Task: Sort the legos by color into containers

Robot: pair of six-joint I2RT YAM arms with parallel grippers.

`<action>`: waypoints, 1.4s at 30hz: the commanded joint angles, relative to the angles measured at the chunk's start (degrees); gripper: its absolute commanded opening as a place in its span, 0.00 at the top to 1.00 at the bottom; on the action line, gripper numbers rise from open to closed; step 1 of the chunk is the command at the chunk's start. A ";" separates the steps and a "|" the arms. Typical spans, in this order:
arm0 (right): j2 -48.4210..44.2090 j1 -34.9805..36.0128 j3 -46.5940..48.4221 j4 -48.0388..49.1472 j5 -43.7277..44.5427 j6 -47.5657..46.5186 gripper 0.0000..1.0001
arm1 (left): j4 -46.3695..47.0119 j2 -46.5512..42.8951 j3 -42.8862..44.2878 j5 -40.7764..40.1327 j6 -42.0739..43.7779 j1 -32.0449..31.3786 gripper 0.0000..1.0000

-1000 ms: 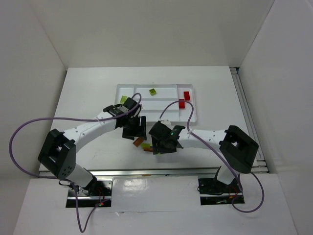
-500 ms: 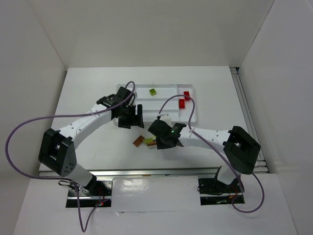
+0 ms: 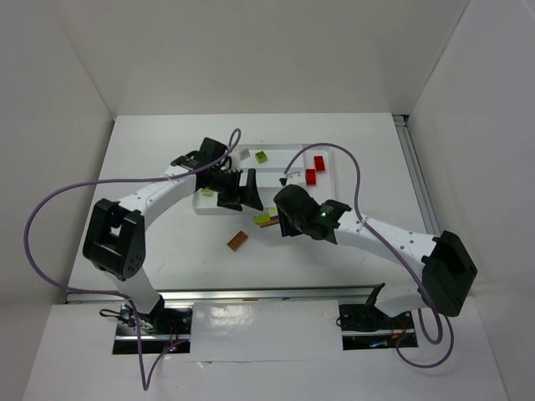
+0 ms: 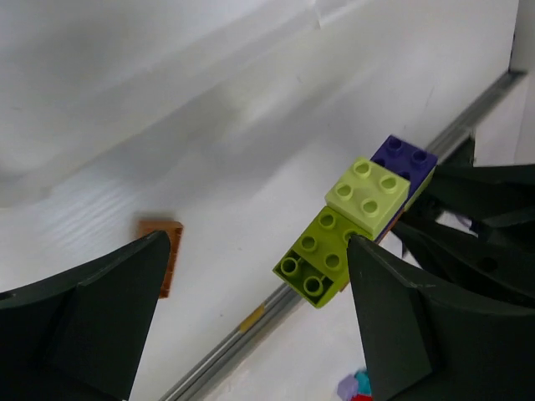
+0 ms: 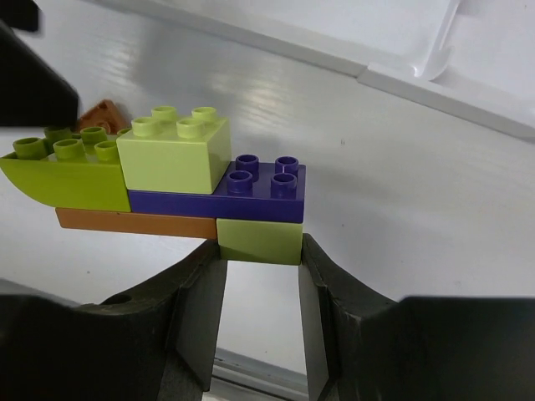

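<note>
My right gripper (image 3: pixel 277 220) is shut on a stuck-together stack of legos (image 3: pixel 265 220) and holds it above the table, just in front of the white tray (image 3: pixel 251 149). In the right wrist view, the gripper (image 5: pixel 259 255) pinches the stack's bottom lime brick (image 5: pixel 259 240). Beside that brick is a brown-orange plate, and higher up sit a purple plate and two lime bricks (image 5: pixel 171 153). My left gripper (image 3: pixel 240 193) is open and empty over the tray's near edge, facing the stack (image 4: pixel 355 225). A loose brown-orange brick (image 3: pixel 238 241) lies on the table.
The tray holds a lime brick (image 3: pixel 262 156) in a middle compartment and two red bricks (image 3: pixel 316 168) near its right end. Another lime piece (image 3: pixel 206 191) shows by the tray's left end. White walls enclose the table, and a metal rail (image 3: pixel 251 292) runs along the near edge.
My right gripper has lifted the stack off the table and carried it up toward the tray. My left gripper has swung right and toward the tray. The loose brown-orange brick has stayed put.
</note>
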 commanded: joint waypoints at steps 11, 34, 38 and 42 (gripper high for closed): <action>-6.07 -3.26 -2.65 2.02 -3.77 -5.33 0.71 | 12.97 2.98 -5.28 23.63 2.17 -3.58 0.00; -7.13 -3.26 -4.85 3.87 -5.53 -5.86 0.71 | 20.63 9.57 -2.56 26.72 -4.33 -7.71 0.46; -7.83 -3.26 -6.51 3.87 -5.53 -5.33 0.71 | 20.63 9.57 -1.94 26.71 -4.87 -7.01 0.84; -9.58 -3.26 -6.52 3.17 -5.53 -5.33 0.71 | 18.79 9.57 -0.62 25.22 -4.87 -6.48 1.00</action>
